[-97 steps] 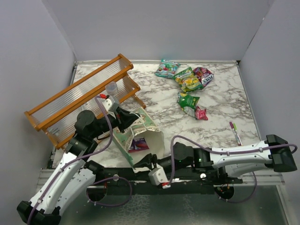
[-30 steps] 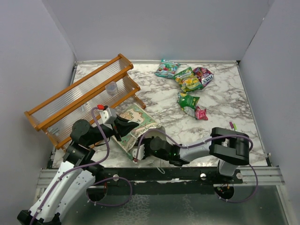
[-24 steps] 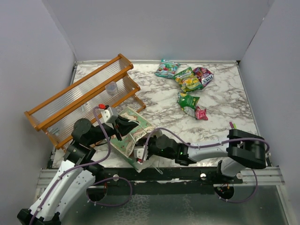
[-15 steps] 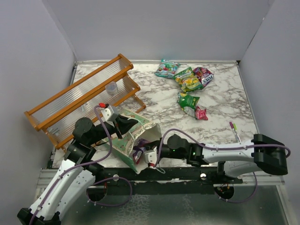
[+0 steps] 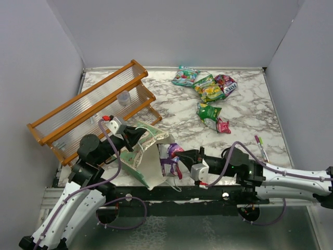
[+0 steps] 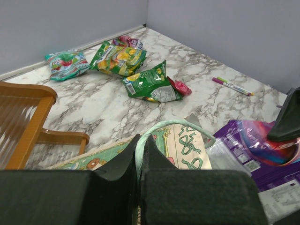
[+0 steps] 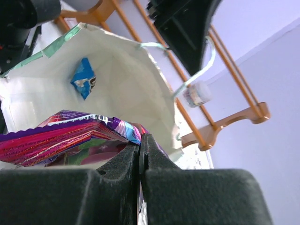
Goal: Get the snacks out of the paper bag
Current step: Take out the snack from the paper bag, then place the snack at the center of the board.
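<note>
The mint-green paper bag (image 5: 147, 159) lies tilted near the front left, its mouth facing right. My left gripper (image 5: 136, 136) is shut on the bag's string handle (image 6: 164, 124). My right gripper (image 5: 183, 156) is shut on the corner of a purple snack packet (image 5: 168, 155), just outside the bag's mouth. In the right wrist view the purple packet (image 7: 61, 138) hangs before the bag's cream inside (image 7: 117, 89), where a small blue packet (image 7: 84, 77) still lies. Several snacks lie at the far right, among them a teal one (image 5: 186, 76) and a green one (image 5: 209, 112).
An orange wooden rack (image 5: 88, 109) stands along the left, close behind the bag. A pink-capped pen (image 5: 261, 147) lies by the right edge. Grey walls close the table on three sides.
My right gripper went into the bag, then drew back to the right with the purple packet in it. The left gripper kept hold of the handle and held the bag in place.
</note>
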Robot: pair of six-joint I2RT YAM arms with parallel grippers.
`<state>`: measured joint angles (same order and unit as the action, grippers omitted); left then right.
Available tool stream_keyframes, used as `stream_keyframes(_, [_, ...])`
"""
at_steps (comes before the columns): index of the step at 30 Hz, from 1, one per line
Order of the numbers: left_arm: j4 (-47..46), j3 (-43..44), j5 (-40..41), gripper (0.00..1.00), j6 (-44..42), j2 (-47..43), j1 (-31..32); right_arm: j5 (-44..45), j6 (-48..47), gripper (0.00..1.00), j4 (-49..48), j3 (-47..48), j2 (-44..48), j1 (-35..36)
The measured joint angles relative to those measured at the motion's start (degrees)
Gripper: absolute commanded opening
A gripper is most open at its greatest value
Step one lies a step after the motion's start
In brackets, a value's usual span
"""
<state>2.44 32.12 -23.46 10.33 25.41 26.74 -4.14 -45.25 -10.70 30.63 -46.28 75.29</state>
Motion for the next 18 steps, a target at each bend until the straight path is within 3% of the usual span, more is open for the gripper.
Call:
stream_keyframes(9, [1.03, 0.0, 2.05, 0.0, -0.26, 0.17, 0.0, 6.03, 1.53, 0.02, -2.25, 0.35, 9.84, 0.0])
stream_keyframes(14, [1.16, 0.0, 2.08, 0.0, -0.44, 0.66, 0.0, 19.15, 1.18, 0.02, -9.33, 3.34, 6.45, 0.07])
stream_keyframes(18, [1.18, 0.0, 2.08, 0.0, -0.48, 0.68, 0.0, 32.04, -2.93, 0.02, -20.57, 5.4, 0.33, 0.04])
